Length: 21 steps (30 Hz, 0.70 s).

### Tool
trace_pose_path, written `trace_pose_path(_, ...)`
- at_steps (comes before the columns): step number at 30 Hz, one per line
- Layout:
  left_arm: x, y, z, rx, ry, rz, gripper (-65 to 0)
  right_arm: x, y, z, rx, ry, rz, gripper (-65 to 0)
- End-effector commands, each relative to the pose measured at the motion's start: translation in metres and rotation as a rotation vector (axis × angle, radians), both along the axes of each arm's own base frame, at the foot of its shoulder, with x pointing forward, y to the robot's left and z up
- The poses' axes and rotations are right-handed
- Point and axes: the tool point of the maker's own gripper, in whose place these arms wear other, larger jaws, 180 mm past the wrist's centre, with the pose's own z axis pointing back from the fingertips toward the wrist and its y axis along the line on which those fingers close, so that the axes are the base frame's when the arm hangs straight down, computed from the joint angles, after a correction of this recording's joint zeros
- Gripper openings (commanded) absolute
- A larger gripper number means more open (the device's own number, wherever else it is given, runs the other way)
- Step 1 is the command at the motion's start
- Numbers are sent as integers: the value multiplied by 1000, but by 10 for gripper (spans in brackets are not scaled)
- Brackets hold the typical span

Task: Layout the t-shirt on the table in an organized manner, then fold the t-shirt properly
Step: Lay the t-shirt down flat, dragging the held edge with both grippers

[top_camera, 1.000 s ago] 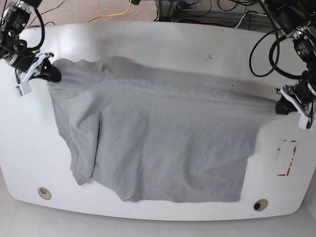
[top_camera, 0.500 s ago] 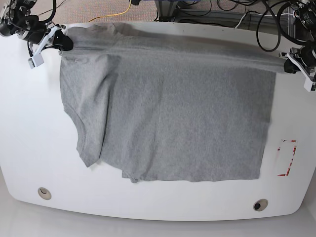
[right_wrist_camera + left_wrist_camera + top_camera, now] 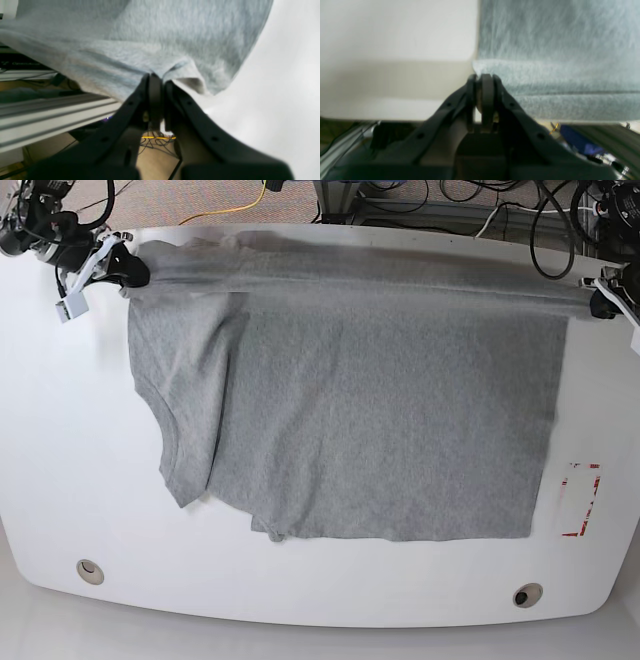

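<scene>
**Shirt stretched along the far edge, one gripper at each end**

The grey t-shirt (image 3: 370, 420) lies spread over the white table (image 3: 60, 480), reaching from the far rim down toward the near side. Its far edge runs left to right as one taut line, and that line is the axis the next move appears to depend on: both tools sit at its ends, so the cloth lies on the near side of each gripper, toward the middle of the table.

In the base view, the right gripper (image 3: 128, 270) is clamped on the shirt's far left corner, and the left gripper (image 3: 600, 302) on its far right corner; each wrist view shows the jaws closed together on a pinch of fabric. Neither arm is nearer the cloth, since each holds its own end.

On the left side, a flap of the shirt is doubled over itself, with a sleeve-like tongue hanging toward the near edge. The right side lies flat and square.

A red tape rectangle (image 3: 580, 500) sits just right of the shirt's near right corner. No brand, label or readable writing shows on the shirt.
</scene>
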Motion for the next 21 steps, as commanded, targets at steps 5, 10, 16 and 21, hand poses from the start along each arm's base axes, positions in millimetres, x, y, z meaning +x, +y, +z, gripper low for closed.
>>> trace_pose_path(5, 11, 10, 14, 52, -38, -2, -646, 8, -7, 9, -30, -32, 4, -650)
trace_pose_path(10, 11, 10, 13, 51, -37, -1, -646, 7, -1, 5, -7, -33, -9, -650)
trace_pose_path(16, 9, 10, 13, 51, -33, 0, -646, 4, 2, 3, 2, -26, -14, -650)
trace_pose_path(21, 5, 12, 11, 53, -21, 4, -646, -9, 7, -3, 18, 8, -22, -650)
